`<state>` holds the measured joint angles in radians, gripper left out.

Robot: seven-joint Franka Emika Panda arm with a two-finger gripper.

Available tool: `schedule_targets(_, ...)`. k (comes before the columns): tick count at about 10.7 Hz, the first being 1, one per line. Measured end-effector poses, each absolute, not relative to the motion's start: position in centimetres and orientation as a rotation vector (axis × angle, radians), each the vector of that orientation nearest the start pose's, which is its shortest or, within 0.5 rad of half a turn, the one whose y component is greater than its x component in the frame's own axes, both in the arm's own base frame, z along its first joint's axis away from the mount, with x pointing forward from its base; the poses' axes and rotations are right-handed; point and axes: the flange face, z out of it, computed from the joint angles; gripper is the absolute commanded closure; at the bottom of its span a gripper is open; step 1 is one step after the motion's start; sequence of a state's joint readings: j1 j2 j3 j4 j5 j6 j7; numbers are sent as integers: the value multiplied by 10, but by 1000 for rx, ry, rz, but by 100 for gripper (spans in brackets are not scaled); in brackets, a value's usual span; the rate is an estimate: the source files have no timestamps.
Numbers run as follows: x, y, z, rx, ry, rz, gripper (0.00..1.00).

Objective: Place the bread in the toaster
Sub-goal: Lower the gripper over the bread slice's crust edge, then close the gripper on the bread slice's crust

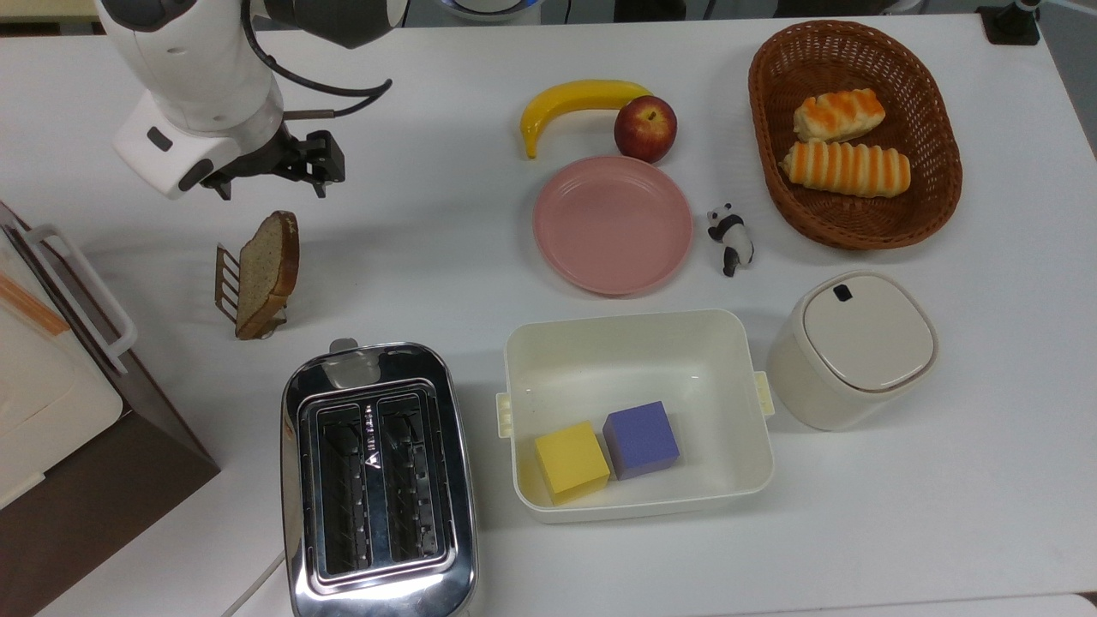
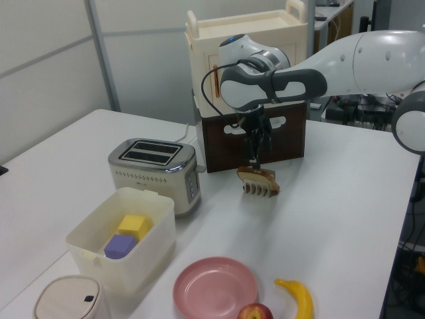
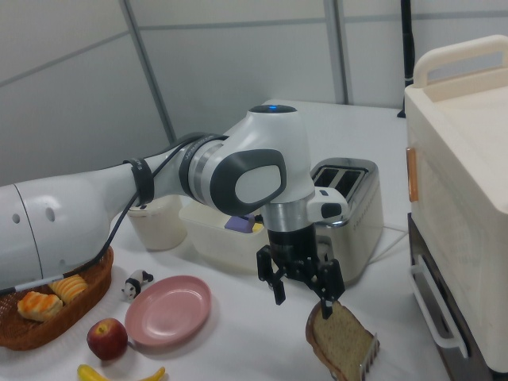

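The bread (image 1: 270,270) is a speckled brown slice leaning upright in a small brown wire rack (image 1: 227,283) on the white table. It is also in the left view (image 2: 255,174) and the right view (image 3: 341,345). The chrome two-slot toaster (image 1: 377,480) (image 2: 154,167) (image 3: 349,206) stands just below the rack in the top view, both slots empty. My gripper (image 1: 272,187) (image 2: 254,156) (image 3: 303,302) hangs point-down just above the slice's top edge. It is open, its fingers spread with nothing between them, and it is not touching the bread.
A cream and brown box (image 1: 51,386) stands at the top view's left edge, close to the rack. A white tub (image 1: 638,343) holding two cubes sits beside the toaster. Farther right are a pink plate (image 1: 613,224), banana, apple, panda figure, basket (image 1: 857,231) and lidded canister (image 1: 853,351).
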<state>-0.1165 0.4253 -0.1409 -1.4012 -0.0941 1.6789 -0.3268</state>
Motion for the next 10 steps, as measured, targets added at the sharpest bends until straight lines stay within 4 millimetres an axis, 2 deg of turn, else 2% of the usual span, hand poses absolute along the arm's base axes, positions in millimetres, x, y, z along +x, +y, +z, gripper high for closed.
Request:
schedule_targets(5, 652, -163, 437, -3221, -160, 332, 0)
schedule_targets(6, 655, -163, 430, -3223, -164, 330, 5)
schedule_targets(7, 658, -163, 423, -3227, -168, 319, 19)
schedule_targets(8, 660, -163, 419, -3228, -170, 319, 46)
schedule_targets(9, 660, -163, 415, -3226, -172, 328, 58)
schedule_targets(10, 661, -162, 411, -3224, -175, 336, 65)
